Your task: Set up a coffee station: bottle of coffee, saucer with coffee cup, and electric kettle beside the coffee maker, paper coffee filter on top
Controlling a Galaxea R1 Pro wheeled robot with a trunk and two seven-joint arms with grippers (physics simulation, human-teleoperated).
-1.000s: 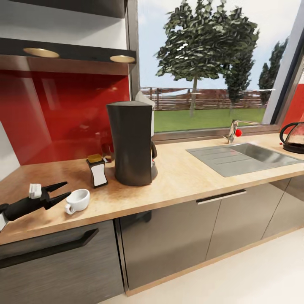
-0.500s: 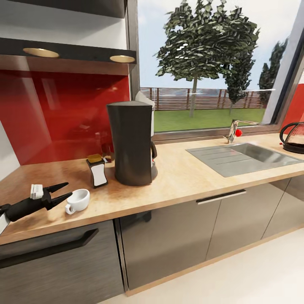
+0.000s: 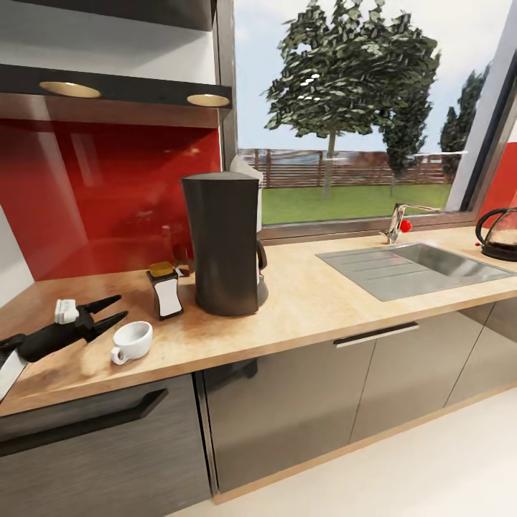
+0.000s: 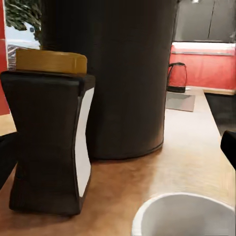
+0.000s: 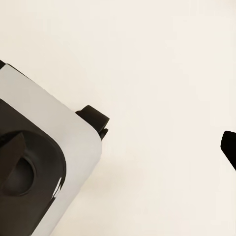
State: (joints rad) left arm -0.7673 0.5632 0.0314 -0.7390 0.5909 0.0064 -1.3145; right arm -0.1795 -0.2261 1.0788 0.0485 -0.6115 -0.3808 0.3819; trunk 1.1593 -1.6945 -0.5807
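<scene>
The dark coffee maker (image 3: 222, 244) stands on the kitchen countertop (image 3: 309, 309). Just left of it is the bottle of coffee (image 3: 165, 291), black with a yellow lid. The white coffee cup (image 3: 133, 341) sits upright on the bare worktop nearer the front edge. My left gripper (image 3: 120, 306) hovers open just left of and above the cup, holding nothing. The left wrist view looks past the cup's rim (image 4: 187, 216) at the bottle (image 4: 49, 132) and the coffee maker (image 4: 123, 73). The electric kettle (image 3: 500, 233) stands at the far right. The saucer and paper coffee filter are out of view. The black kitchen shelf (image 3: 115, 86) is bare.
A steel sink (image 3: 416, 266) with a tap (image 3: 395, 222) lies between the coffee maker and the kettle. A red splashback (image 3: 108, 194) backs the worktop's left end, a window the rest. The right wrist view looks down on pale floor and part of my base (image 5: 34, 162).
My left gripper has risen a little and shifted slightly right. The cup, bottle and coffee maker have not moved.
</scene>
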